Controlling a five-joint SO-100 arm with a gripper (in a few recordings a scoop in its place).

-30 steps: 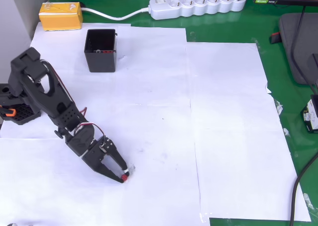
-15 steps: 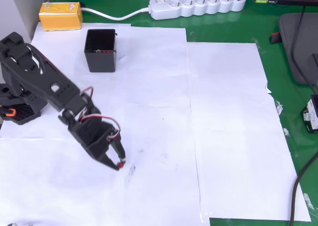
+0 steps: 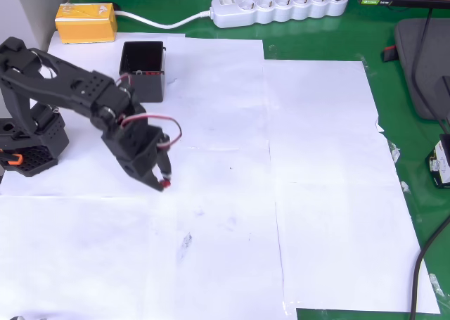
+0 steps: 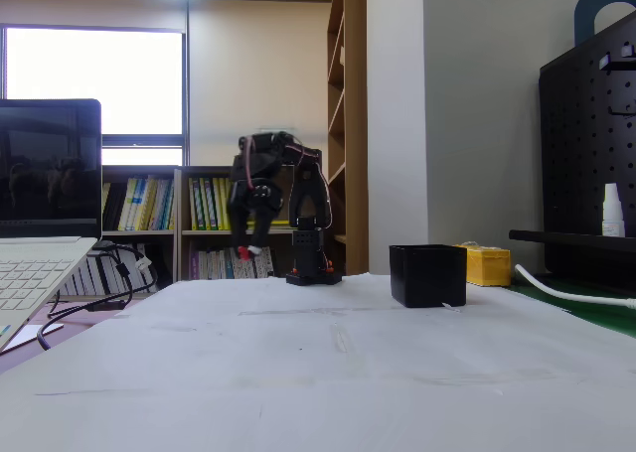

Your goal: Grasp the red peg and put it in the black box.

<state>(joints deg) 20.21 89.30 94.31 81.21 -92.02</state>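
Observation:
The tiny red peg (image 3: 163,184) sits pinched at the tips of my gripper (image 3: 162,182), which is shut on it and lifted off the white paper. In the fixed view the red peg (image 4: 245,254) hangs well above the table in the gripper (image 4: 248,252). The black box (image 3: 143,70), open-topped with a small metal clip at its rim, stands up and slightly left of the gripper in the overhead view, partly behind the arm. From the fixed view the black box (image 4: 428,274) is to the right of the arm.
A yellow block (image 3: 86,22) lies at the far left beyond the box. A white power strip (image 3: 280,7) and its cable run along the top edge. White paper sheets (image 3: 316,193) cover the green table. A laptop (image 4: 45,224) stands at the left in the fixed view.
The gripper has lifted the red peg off the paper and carried it up the overhead picture, toward the black box, while the arm folded back.

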